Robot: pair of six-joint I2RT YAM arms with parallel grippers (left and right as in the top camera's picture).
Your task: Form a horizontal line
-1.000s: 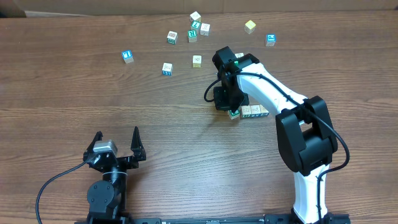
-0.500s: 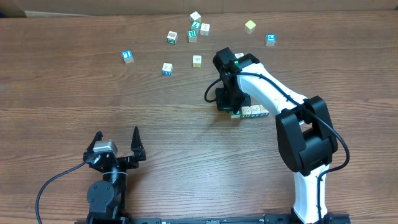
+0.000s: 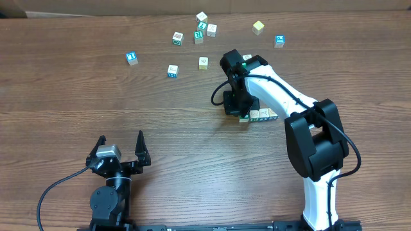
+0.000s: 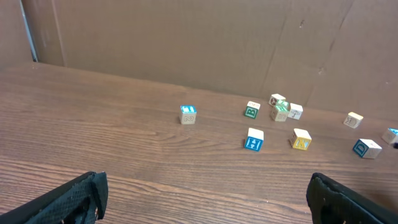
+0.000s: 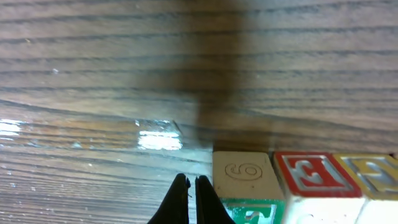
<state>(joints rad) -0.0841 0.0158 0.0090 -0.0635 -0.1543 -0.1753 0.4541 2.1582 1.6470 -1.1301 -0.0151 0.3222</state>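
Wood-grain table, brown cardboard wall behind; left jaws spread, right jaws pressed together beside cube line.

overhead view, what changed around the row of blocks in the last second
The shut right claw nudged the green block slightly to the right, up against the cream blocks of the row. Nothing was picked up or let go. The loose blocks farther back and the open left claw stayed where they were.
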